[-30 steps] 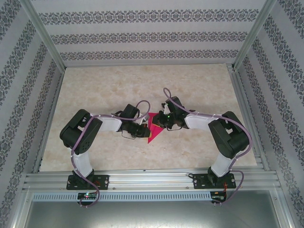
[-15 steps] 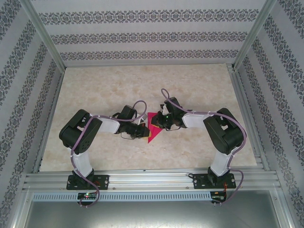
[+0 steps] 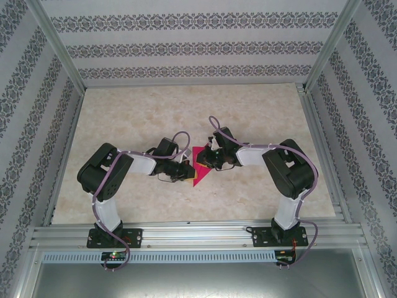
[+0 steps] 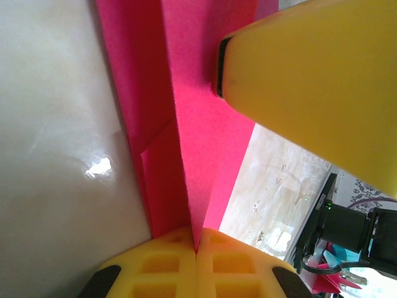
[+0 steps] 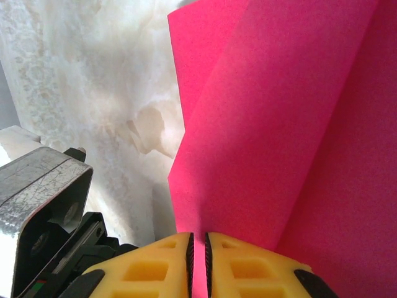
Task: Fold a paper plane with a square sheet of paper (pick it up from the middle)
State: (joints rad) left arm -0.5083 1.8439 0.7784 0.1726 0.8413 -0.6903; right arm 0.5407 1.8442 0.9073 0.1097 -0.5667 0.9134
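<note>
From above, the left gripper (image 3: 186,172) and right gripper (image 3: 205,161) hide much of the square sheet of paper (image 3: 196,179); its creases are too small to read. Both wrist views crop it.

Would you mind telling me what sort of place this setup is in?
Probably a lab test cell: aluminium frame rails, patterned wallpaper panels and a marble-look tabletop.

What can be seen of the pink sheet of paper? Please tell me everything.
The square sheet of paper is thin, matte magenta, already folded into a pointed wedge with sharp creases and overlapping flaps. It is near the middle of the table. The left claw pinches one folded edge, and the right claw is slightly open at the opposite side.
</note>
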